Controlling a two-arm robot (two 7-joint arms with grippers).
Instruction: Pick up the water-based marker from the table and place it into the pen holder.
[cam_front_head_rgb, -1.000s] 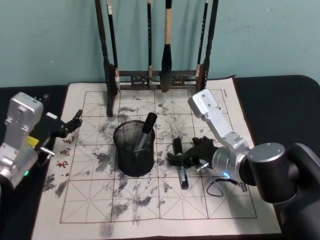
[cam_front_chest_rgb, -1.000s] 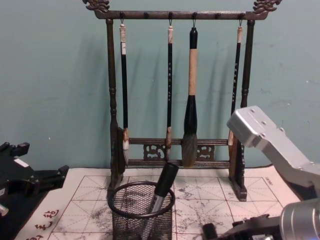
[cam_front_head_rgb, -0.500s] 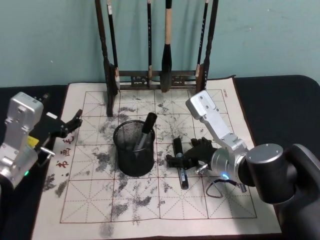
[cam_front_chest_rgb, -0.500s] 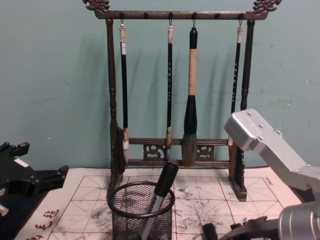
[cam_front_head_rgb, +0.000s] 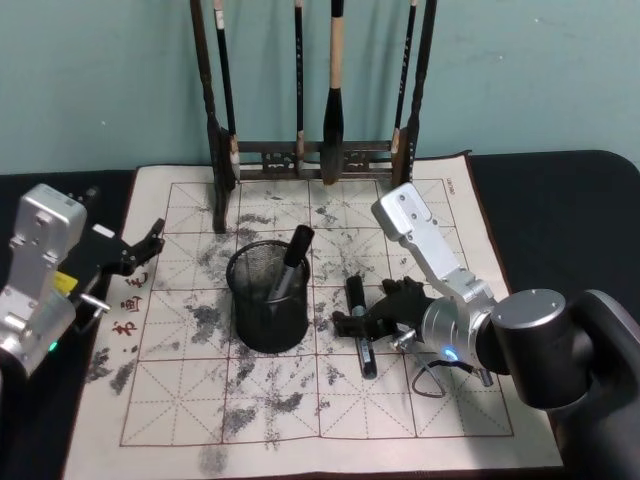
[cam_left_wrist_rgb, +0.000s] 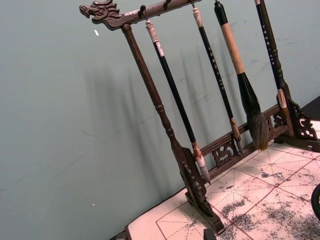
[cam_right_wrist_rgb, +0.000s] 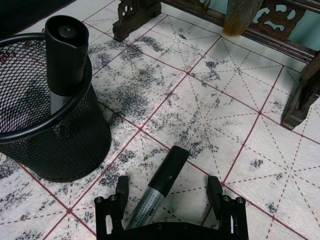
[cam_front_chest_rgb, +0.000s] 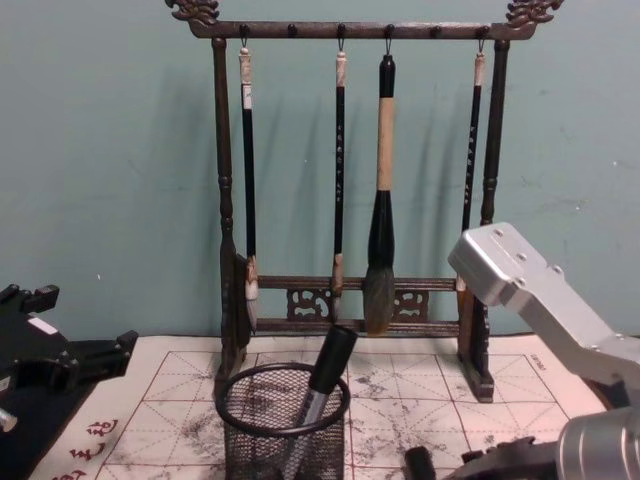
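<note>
1. The marker (cam_front_head_rgb: 360, 335) lies flat on the ink-spotted mat (cam_front_head_rgb: 300, 420), just to the right of the pen holder (cam_front_head_rgb: 268, 297) and not touching it. Its black cap end points toward the brush rack (cam_front_head_rgb: 310, 155). It lies where it lay a second ago.
2. The right gripper (cam_front_head_rgb: 362, 318) is low over the marker's middle. In the right wrist view its fingers (cam_right_wrist_rgb: 121, 189) are spread, one on each side of the grey barrel (cam_right_wrist_rgb: 160, 185), with a gap on each side and nothing grasped.
3. Since a second ago the right arm's silver link has shifted a little toward the holder and sunk slightly in the chest view. The gripper has crept in with it. Over the last half second hardly anything has changed.
4. The pen holder stands upright on the mat. A second marker (cam_front_head_rgb: 292, 258) leans inside it, cap up above the rim, as before.
5. The left gripper (cam_front_head_rgb: 140, 250) hangs at the mat's left edge, well apart from the holder. Its fingers are spread and empty, and it has not moved.
6. The brush rack stands at the far edge of the mat with its brushes hanging. The mat rests on the black counter (cam_front_head_rgb: 560, 200).
</note>
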